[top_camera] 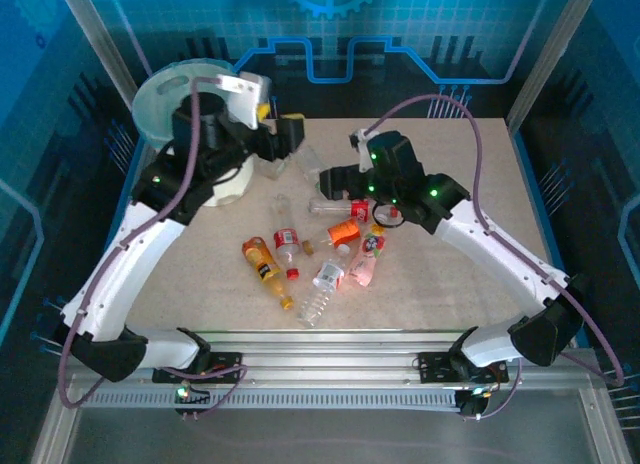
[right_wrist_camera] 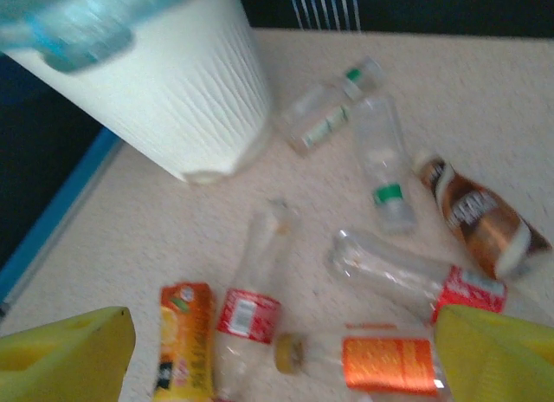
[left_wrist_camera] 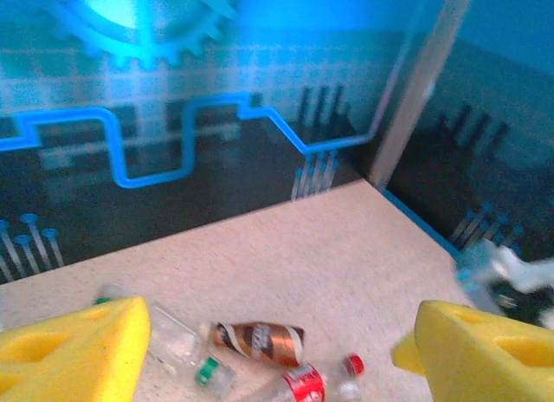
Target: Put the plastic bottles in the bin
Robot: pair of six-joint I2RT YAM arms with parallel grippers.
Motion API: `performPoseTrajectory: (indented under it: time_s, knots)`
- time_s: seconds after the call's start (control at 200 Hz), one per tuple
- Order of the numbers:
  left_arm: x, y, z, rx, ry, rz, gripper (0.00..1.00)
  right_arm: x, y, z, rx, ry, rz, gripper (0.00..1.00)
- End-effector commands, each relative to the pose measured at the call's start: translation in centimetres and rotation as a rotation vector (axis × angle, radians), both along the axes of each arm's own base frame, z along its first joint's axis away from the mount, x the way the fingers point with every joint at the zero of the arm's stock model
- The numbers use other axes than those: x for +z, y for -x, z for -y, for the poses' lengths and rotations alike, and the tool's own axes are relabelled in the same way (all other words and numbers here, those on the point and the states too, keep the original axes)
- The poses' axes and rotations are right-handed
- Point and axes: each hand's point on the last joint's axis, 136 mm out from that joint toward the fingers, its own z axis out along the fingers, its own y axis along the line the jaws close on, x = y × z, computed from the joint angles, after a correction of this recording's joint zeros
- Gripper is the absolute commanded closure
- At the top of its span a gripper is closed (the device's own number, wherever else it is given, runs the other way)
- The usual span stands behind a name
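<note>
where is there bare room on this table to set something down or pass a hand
Bare: the far right corner of the table, behind the right arm; and the near strip either side of the bottles, inside each arm. Crowded: the centre, where the bottles lie close, and the far left around the bin.

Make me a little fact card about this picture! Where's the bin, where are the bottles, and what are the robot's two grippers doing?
bin: big white bucket, standing at the far left of the table
bottles: many, lying scattered on the table in the middle, to the right of the bin
brown bottle: lying on its side among the clear ones
left gripper: open and empty, up beside the bin
right gripper: open and empty, above the bottles
inside the bin: cannot tell
</note>
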Motion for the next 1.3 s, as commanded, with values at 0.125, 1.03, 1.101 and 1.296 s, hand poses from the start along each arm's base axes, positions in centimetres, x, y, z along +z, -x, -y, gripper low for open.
performPoseTrajectory:
  time_s: [0.125, 1.03, 1.101, 1.296]
  knots:
    - [-2.9, 1.2, 6.5, -0.163, -0.115, 0.023, 0.18, -6.8, 3.1, 2.4, -0.007, 0.087, -0.167, 0.08]
    - [-27.5, 6.2, 18.4, -0.469, -0.188, -0.337, 0.17, -20.2, 9.8, 7.3, -0.171, 0.130, -0.391, 0.09]
    - [-27.9, 6.1, 18.2, -0.450, -0.176, -0.352, 0.17, -20.5, 9.7, 6.8, -0.162, 0.136, -0.407, 0.09]
    - [-29.1, 4.9, 16.1, -0.302, -0.179, -0.392, 0.17, -22.1, 9.3, 6.0, -0.171, 0.154, -0.446, 0.08]
